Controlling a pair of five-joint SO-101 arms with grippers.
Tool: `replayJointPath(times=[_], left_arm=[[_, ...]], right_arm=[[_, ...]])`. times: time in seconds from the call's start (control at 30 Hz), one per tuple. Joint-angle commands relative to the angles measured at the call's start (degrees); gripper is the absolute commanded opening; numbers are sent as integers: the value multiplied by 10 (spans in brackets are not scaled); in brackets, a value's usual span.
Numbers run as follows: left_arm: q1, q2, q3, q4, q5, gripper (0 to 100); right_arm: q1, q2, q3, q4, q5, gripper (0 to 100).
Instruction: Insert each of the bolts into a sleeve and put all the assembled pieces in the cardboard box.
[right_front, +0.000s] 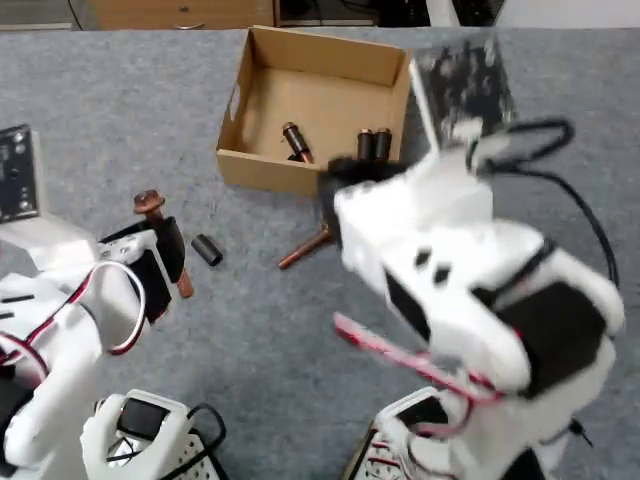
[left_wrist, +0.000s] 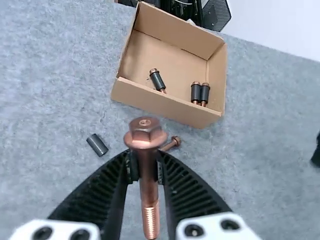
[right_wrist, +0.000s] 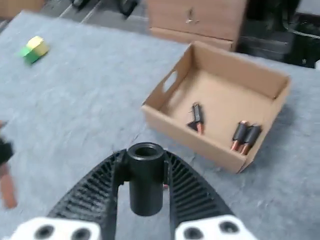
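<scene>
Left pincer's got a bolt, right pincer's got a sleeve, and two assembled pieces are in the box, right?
Three assembled pieces, not two, lie in the cardboard box, per the left wrist view. The left pincer does hold a bolt, the right pincer a sleeve.

- High view: the blurred right arm (right_front: 470, 280) covers the 2 o'clock end of the loose bolt (right_front: 303, 251).
- Left wrist view: the held bolt (left_wrist: 146, 165) is in view down to its threaded tip; its head hides most of the loose bolt.
- Right wrist view: the sleeve (right_wrist: 145, 177) hides all but a copper sliver (right_wrist: 165, 186) behind it; a dark-and-copper shape (right_wrist: 5, 170) is blurred and cut by the edge.
</scene>
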Motion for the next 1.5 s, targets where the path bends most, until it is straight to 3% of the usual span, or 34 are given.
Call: replayJointPath(times=[0.0, 0.17, 0.33, 0.47, 0.63, 1.0, 1.23, 1.47], left_arm=[[-4, -8, 19, -47, 14, 18], [5, -4, 33, -86, 15, 18], [79, -3, 35, -100, 74, 18], [127, -5, 76, -159, 91, 18], [155, -9, 132, -226, 91, 18], [233, -10, 231, -377, 96, 18], [251, -37, 245, -427, 94, 18], [277, -111, 364, -496, 87, 18]], right_arm=[[-40, -70, 72, 0, 8, 2], [-52, -170, 223, -23, 9, 2], [-52, -297, 451, -111, 9, 2], [-53, -429, 574, -210, 18, 2], [-53, -569, 675, -234, 65, 2], [-54, -740, 815, -234, 60, 2], [-51, -759, 847, -233, -34, 2], [-50, -759, 845, -233, -36, 2]])
